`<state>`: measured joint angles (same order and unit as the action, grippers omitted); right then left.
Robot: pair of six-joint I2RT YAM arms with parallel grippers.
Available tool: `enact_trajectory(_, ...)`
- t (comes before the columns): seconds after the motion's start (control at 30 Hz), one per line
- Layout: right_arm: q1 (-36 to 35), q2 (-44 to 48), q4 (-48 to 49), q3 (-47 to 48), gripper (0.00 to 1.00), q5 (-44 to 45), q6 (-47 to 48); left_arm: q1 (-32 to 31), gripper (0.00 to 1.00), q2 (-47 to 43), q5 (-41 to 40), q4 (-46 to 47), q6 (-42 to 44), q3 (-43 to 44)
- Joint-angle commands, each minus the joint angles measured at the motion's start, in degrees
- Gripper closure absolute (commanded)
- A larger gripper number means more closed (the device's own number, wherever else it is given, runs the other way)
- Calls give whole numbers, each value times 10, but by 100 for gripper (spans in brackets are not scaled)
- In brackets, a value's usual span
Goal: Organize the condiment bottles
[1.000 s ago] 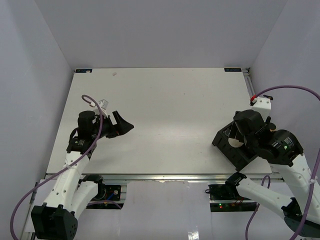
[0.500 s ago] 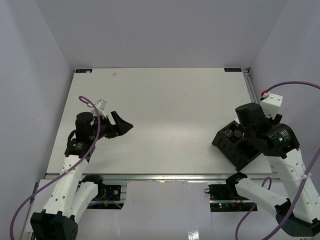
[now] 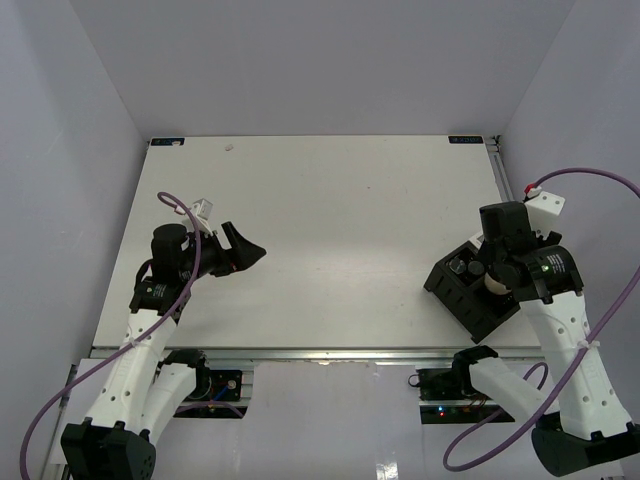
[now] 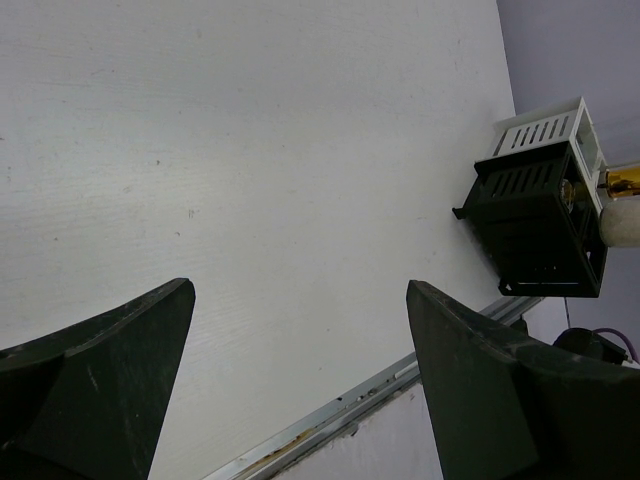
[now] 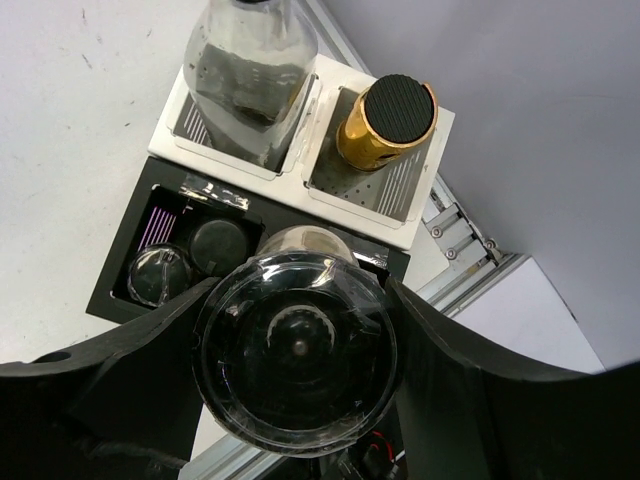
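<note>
Right jaws: clenched on the chrome-topped shaker [image 5: 300, 350], the right gripper [image 5: 295, 330] with one dark finger at 9 o'clock and one at 3 o'clock of its round top.
Left jaws: released and spread wide, nothing between them; the left gripper [image 4: 300, 290] hangs over bare table [image 4: 250, 150].
Shaker: mirror-bright domed top with dark reflections, held above the near bay of the black rack [image 5: 120, 265].
In the rack: a black-capped jar [image 5: 220, 245] at 11 o'clock of the shaker and a glossy-topped jar [image 5: 155, 275] at 10 o'clock, side by side in one bay.
White holder [image 5: 425, 170]: it touches the rack's far side. The clear glass bottle [image 5: 250, 70] stands in its left bay at 12 o'clock, and the gold bottle [image 5: 388, 120] with a ribbed black cap in its right bay at 1 o'clock.
Surface: a white tabletop flecked with small marks, with a metal rail [image 3: 300, 352] along the near edge. In the top view the rack sits at 4 o'clock of the table's centre and the left gripper at 9 o'clock.
Room: plain pale lilac walls on three sides.
Hidden: the shaker's body is under its own top. The frame edge cuts off the glass bottle's neck. From above, the right arm [image 3: 560, 320] covers only the right part of the rack.
</note>
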<state>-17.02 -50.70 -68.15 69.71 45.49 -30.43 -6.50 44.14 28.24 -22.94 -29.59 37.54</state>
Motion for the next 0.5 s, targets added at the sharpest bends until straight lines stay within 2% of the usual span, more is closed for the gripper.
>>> enact_trajectory(0.0,34,25,61,-17,92,-1,25,-2,2,-6,-5,-1,-1,-1)
enact_trajectory(0.47,61,51,69,-59,92,-35,-2,-4,2,-6,-14,-7,-4,-1)
